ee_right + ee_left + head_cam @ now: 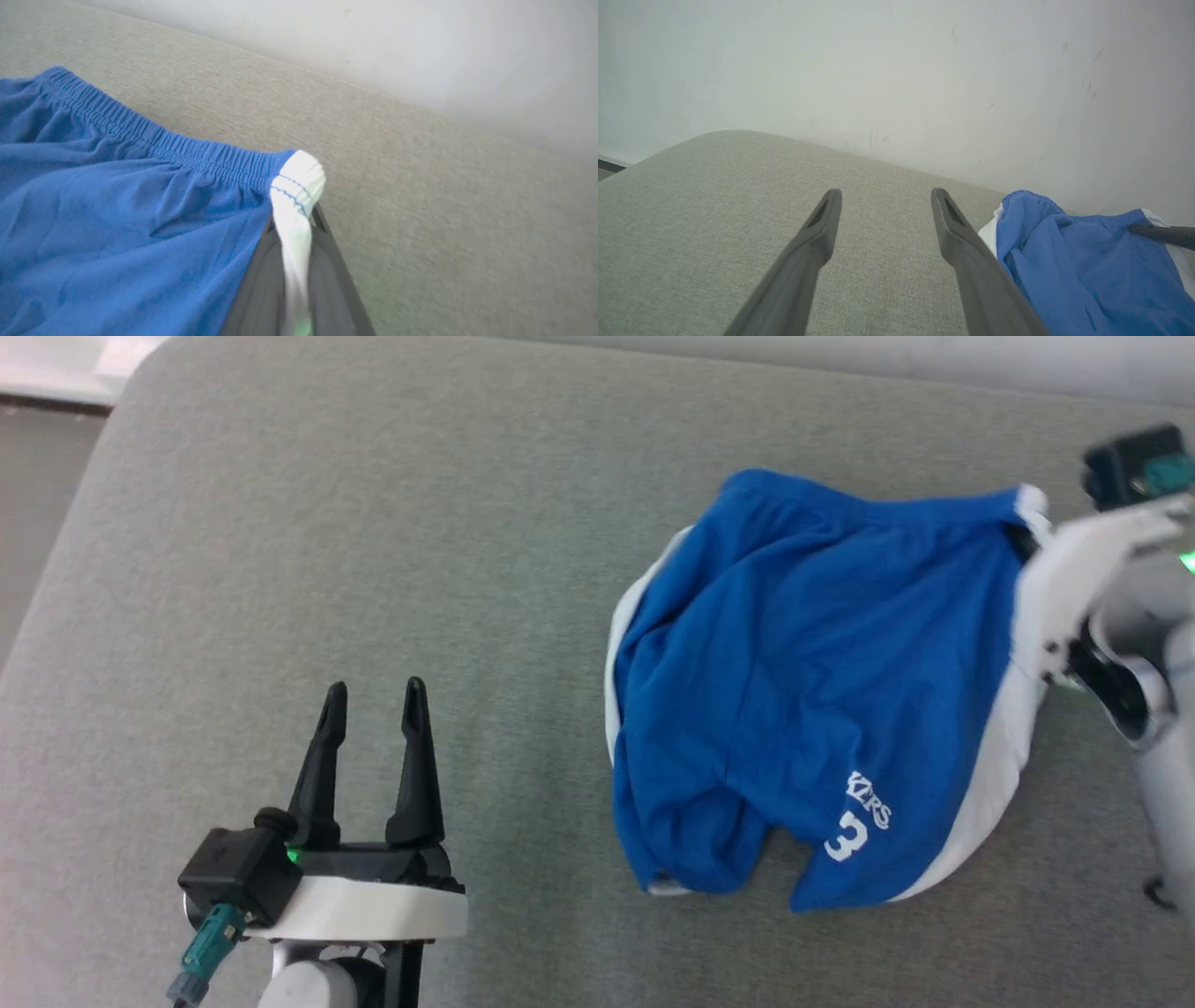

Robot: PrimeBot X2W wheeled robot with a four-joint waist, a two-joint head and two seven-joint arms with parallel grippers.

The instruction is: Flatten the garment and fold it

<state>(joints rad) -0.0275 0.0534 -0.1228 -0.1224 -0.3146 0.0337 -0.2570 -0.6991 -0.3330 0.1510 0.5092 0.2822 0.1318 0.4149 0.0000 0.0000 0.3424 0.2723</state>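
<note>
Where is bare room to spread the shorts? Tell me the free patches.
Free: the broad cushion left of the shorts, beyond the open left pincer; a strip below the hems. Crowded: the right side, where the right pincer grips the waistband corner.

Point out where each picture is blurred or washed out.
Head view: the right arm smears at the right edge, while the left gripper and the shorts are crisp. Left wrist view: pale and hazy overall. Right wrist view: the grey cushion streaks, and the white stripe between the fingers blurs.
</note>
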